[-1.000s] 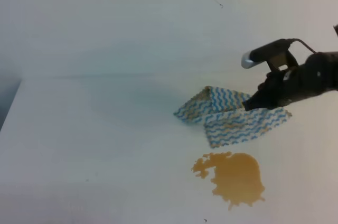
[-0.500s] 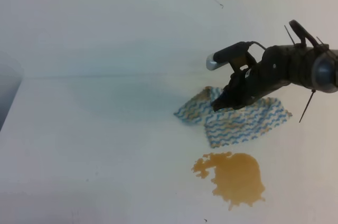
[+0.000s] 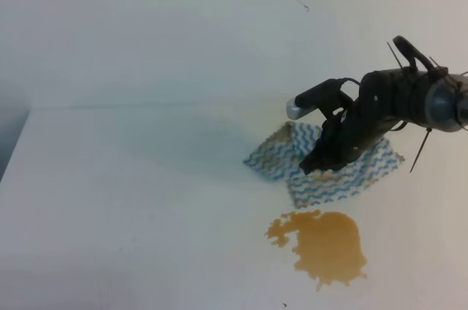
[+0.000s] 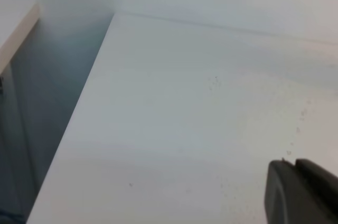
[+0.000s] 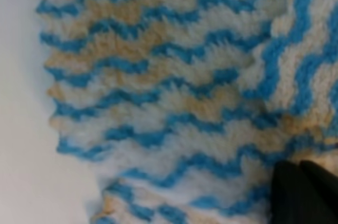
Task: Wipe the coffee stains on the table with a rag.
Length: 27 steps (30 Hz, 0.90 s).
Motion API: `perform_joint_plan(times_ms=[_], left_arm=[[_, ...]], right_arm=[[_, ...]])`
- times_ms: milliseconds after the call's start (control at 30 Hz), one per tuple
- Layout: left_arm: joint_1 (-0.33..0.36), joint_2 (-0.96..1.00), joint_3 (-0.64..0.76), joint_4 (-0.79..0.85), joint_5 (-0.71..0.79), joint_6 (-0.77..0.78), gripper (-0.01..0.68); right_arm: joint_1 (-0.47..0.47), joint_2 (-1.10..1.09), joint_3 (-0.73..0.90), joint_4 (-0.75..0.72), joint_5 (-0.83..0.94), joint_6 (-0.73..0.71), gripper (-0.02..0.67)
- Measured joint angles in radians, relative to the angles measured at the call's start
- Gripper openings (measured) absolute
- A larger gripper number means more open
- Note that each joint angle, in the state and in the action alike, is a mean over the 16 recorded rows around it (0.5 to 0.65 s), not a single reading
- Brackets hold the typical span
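The rag [image 3: 351,175], blue and white zigzag with tan staining, lies crumpled on the white table [image 3: 146,178] right of centre. The coffee stains [image 3: 325,244] form a tan-brown blotch just in front of the rag, apart from it. My right gripper [image 3: 311,167] reaches in from the right, its tips down on the middle of the rag. In the right wrist view the rag [image 5: 174,92] fills the frame and the gripper [image 5: 298,163] shows its fingers together at the lower right. My left gripper [image 4: 293,163] is shut over bare table [image 4: 174,118]; it is out of the high view.
The table's left edge [image 4: 74,118] drops to a darker gap beside a wall. A pale wall [image 3: 183,25] rises behind the table. A small dark speck [image 3: 284,305] lies near the front edge.
My right arm has moved left from the rag's right side onto its middle and lowered its tip. The rag's left fold has shifted slightly. The stain is unchanged.
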Motion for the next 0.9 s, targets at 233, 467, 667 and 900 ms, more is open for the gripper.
perform_joint_plan(times_ms=[233, 467, 667, 900], left_arm=[[0.0, 0.0, 0.0, 0.0, 0.0, -0.001, -0.001], [0.0, 0.002, -0.003, 0.0, 0.001, -0.001, -0.001], [0.0, 0.002, -0.003, 0.0, 0.001, -0.001, -0.001], [0.0, 0.002, -0.003, 0.0, 0.001, -0.002, -0.001]], right_arm=[[0.001, 0.021, -0.007, 0.042, 0.165, -0.004, -0.001], [0.028, 0.017, 0.007, 0.105, 0.307, -0.004, -0.001], [0.086, -0.022, 0.071, 0.095, 0.309, 0.02, 0.0], [0.165, -0.124, 0.248, 0.032, 0.201, 0.071, -0.001]])
